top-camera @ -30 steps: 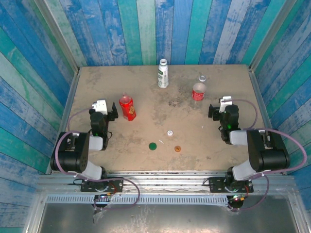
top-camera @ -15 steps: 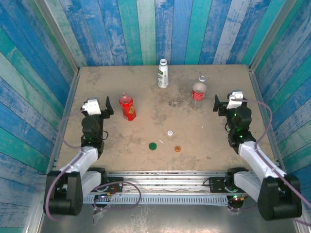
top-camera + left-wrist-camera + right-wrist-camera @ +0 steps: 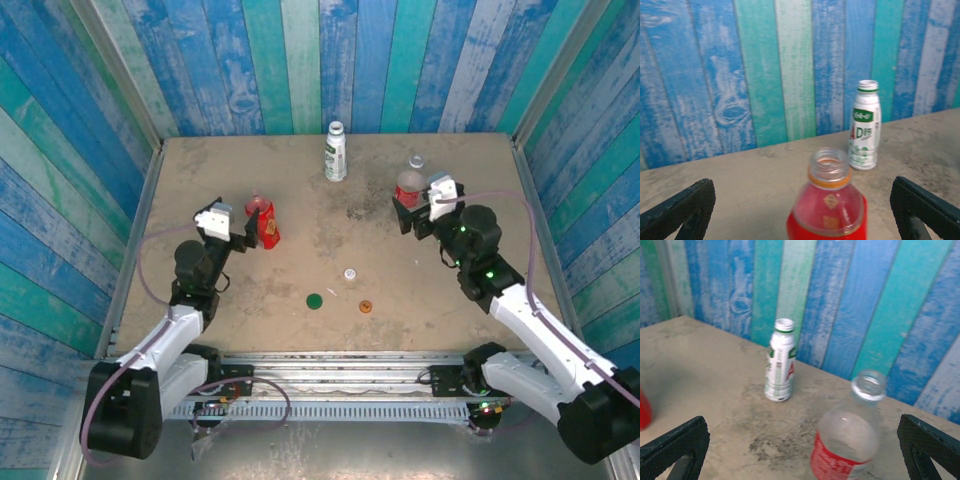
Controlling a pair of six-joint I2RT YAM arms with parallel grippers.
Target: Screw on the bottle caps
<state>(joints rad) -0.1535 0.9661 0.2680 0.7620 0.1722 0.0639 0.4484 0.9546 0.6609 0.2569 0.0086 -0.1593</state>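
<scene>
Red bottle (image 3: 264, 222): upright, long axis vertical, neck open, no cap. It stands left of centre, directly ahead of the left pincer (image 3: 246, 234). In the left wrist view that pincer's fingers (image 3: 682, 207) are spread wide to either side of it. The bottle sits ahead of the gap, right of its middle, with no contact that I can make out.

Clear bottle (image 3: 409, 186), red label: upright, neck open, right of centre. The right pincer (image 3: 412, 214) is just beside it on the near side, jaws likewise spread wide, nothing held. In the right wrist view the bottle sits ahead and a little right of the midline.

White bottle (image 3: 336, 152): upright near the back wall, well apart from both pincers. Its top looks open.

Caps: green cap (image 3: 314, 299), white cap (image 3: 350, 273) and orange cap (image 3: 365, 306) lie flat and loose near one another, mid-surface, toward the arm bases. That puts them behind both pincers as they now point. Green lies nearer the left arm, orange nearer the right, white between them.

Judgement: each arm is lined up to steady a bottle, not to fetch a cap. One of them will have to turn back toward the bases for a cap.

Surface (image 3: 200, 160): tan, dusty, dark staining toward the back. Room: blue and teal plank walls (image 3: 300, 60) on three sides, metal rail along the near edge.
</scene>
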